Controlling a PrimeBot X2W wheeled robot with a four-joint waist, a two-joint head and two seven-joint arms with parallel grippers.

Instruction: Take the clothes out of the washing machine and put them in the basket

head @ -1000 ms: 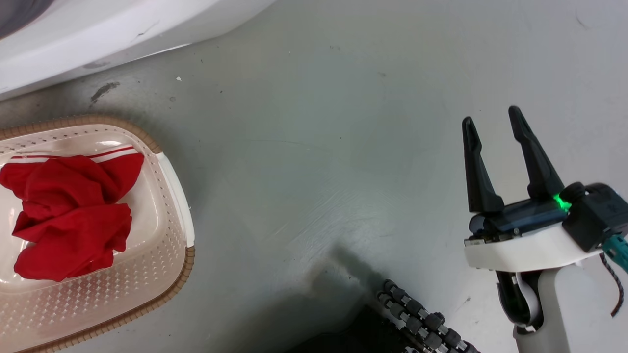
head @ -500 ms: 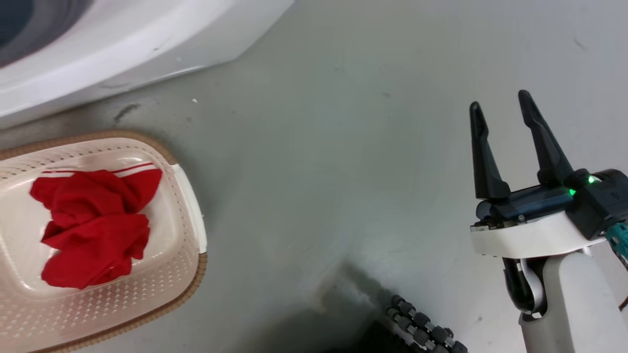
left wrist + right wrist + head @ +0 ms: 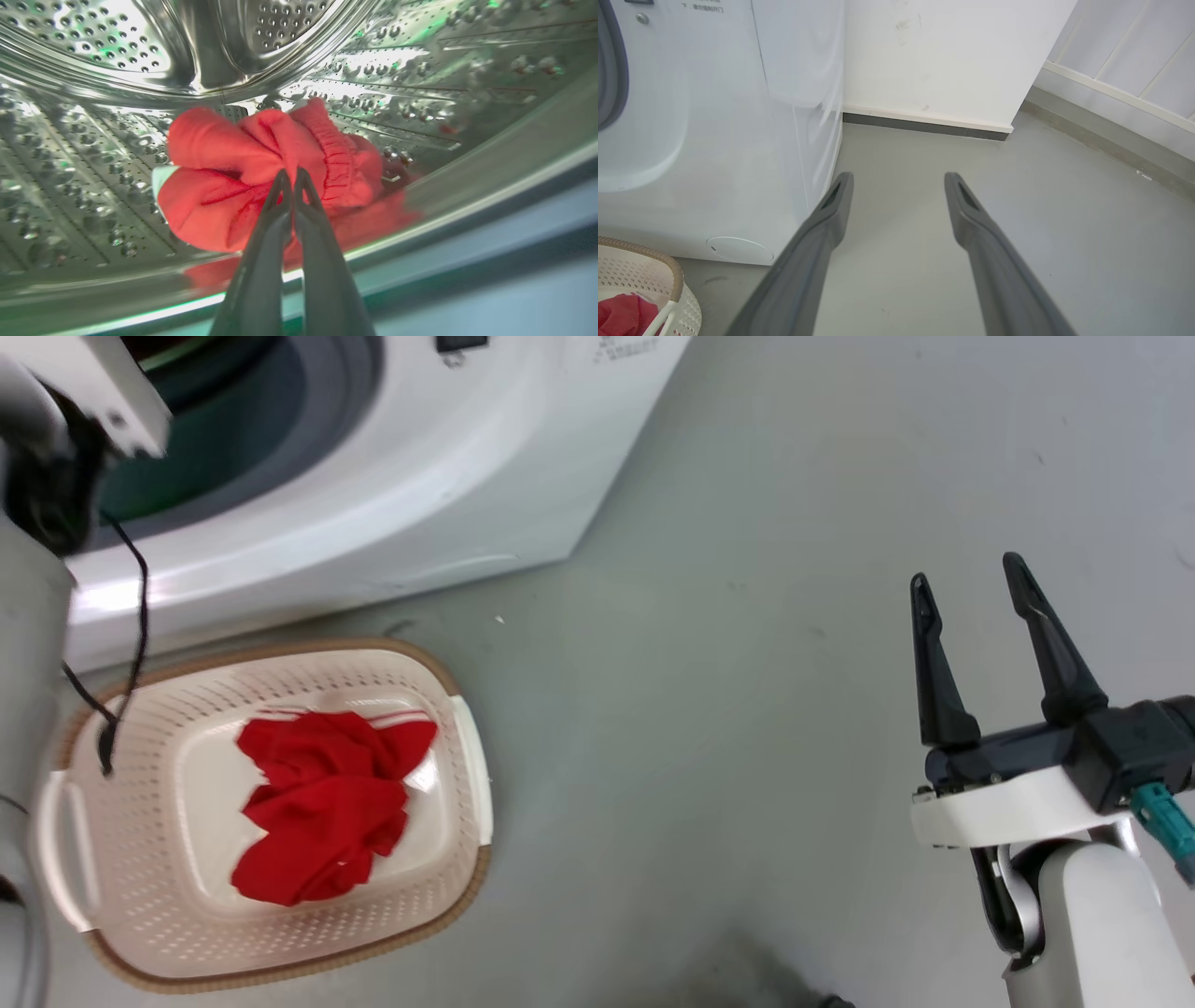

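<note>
Inside the washing machine's (image 3: 448,476) steel drum (image 3: 93,46) lies a bunched red garment (image 3: 219,154) with a ribbed band. My left gripper (image 3: 290,171) is shut on a fold of it, fingers pressed together. In the head view my pale left forearm (image 3: 28,616) reaches up into the porthole. More red clothes (image 3: 322,807), one with white stripes, lie in the cream basket (image 3: 467,896) on the floor in front of the machine. My right gripper (image 3: 966,571) hangs open over bare floor at the right, well away from the basket, holding nothing (image 3: 898,177).
A black cable (image 3: 140,607) dangles from my left arm over the basket's far left rim. The right wrist view shows the machine's side (image 3: 714,116), a white wall with dark skirting (image 3: 924,126), and the basket's corner (image 3: 654,261). Grey floor (image 3: 747,709) spreads between basket and right gripper.
The head camera has swung, bringing the machine's porthole, the whole basket and my left forearm into view. The clothes in the basket lie as before. My right gripper stays open.
</note>
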